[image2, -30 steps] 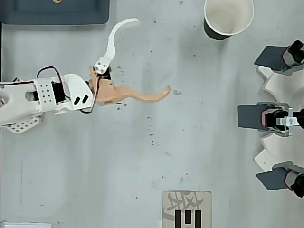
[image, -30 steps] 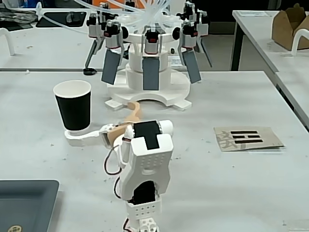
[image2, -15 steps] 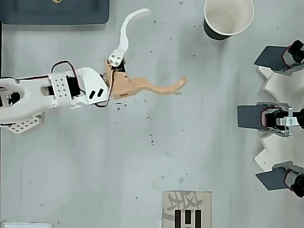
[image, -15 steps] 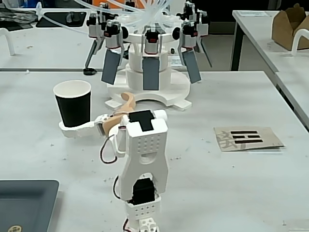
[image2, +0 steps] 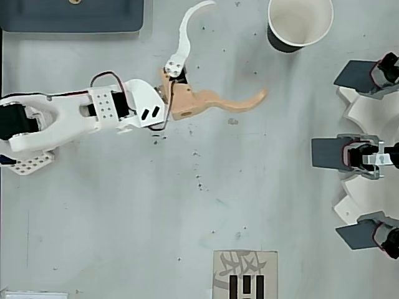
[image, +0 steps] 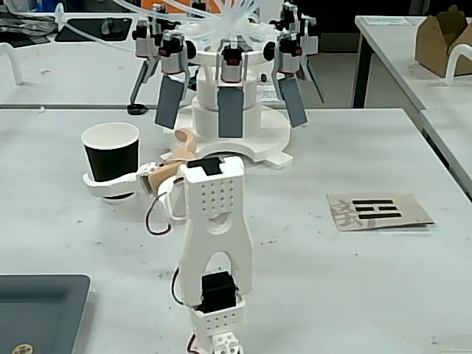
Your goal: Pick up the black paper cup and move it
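Note:
The black paper cup (image: 112, 156) stands upright on the white table, white inside showing; in the overhead view the cup (image2: 299, 22) is at the top right. My gripper (image2: 237, 48) is open wide, its white curved finger (image2: 184, 37) and tan finger (image2: 237, 103) spread apart. From above, both fingertips stop short of the cup, with bare table between them and it. In the fixed view the gripper (image: 133, 156) reaches left from the arm, and the white finger (image: 110, 186) crosses in front of the cup's base. Nothing is held.
A white round rig (image: 236, 133) with several dark paddles and motors stands behind the cup, on the right edge from above (image2: 365, 156). A card with black bars (image: 380, 210) lies to the right. A dark tray (image: 37, 310) sits at the near left corner.

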`<control>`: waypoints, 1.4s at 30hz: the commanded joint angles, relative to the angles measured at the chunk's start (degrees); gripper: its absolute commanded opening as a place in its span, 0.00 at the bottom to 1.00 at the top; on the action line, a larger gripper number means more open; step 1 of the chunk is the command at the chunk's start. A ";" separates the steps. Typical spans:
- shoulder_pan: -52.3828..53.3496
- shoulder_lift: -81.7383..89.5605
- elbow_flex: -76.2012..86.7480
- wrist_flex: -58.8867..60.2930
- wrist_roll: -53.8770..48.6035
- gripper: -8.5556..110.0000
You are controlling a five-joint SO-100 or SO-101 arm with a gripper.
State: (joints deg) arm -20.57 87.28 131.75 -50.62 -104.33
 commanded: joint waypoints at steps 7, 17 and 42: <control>-0.53 -9.23 -14.41 -0.97 0.35 0.53; -0.53 -20.83 -29.18 1.41 0.70 0.52; -3.43 -42.71 -65.74 15.64 4.13 0.52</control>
State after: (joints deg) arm -23.20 43.59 71.81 -35.68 -100.63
